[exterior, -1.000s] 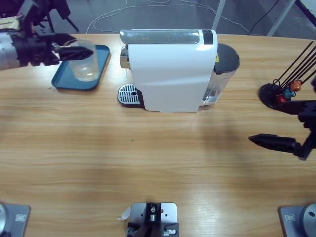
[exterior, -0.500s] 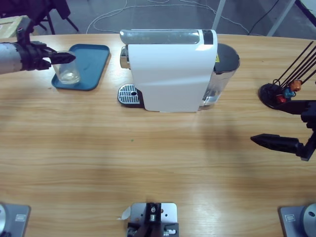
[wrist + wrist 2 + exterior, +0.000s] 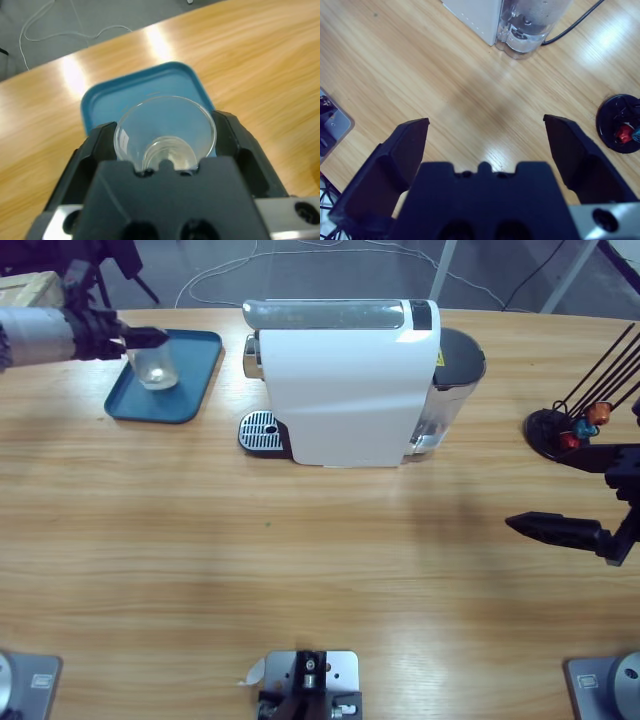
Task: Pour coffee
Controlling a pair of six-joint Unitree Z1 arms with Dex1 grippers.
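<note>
The glass is being set down: the left claw [image 3: 165, 150] grips the empty glass [image 3: 155, 365] over the blue tray [image 3: 195, 390] at the tabletop's far left corner, the coffee machine's [image 3: 345, 390] drip grid [image 3: 260, 427] is bare, and the right claw [image 3: 487, 150] hangs wide open, holding nothing.

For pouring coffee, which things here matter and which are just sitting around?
For the job:
clear cup, held by the left gripper
white coffee machine with its drip grille
capsule stand

Lying about:
blue tray
right gripper, open over bare wooden table
</note>
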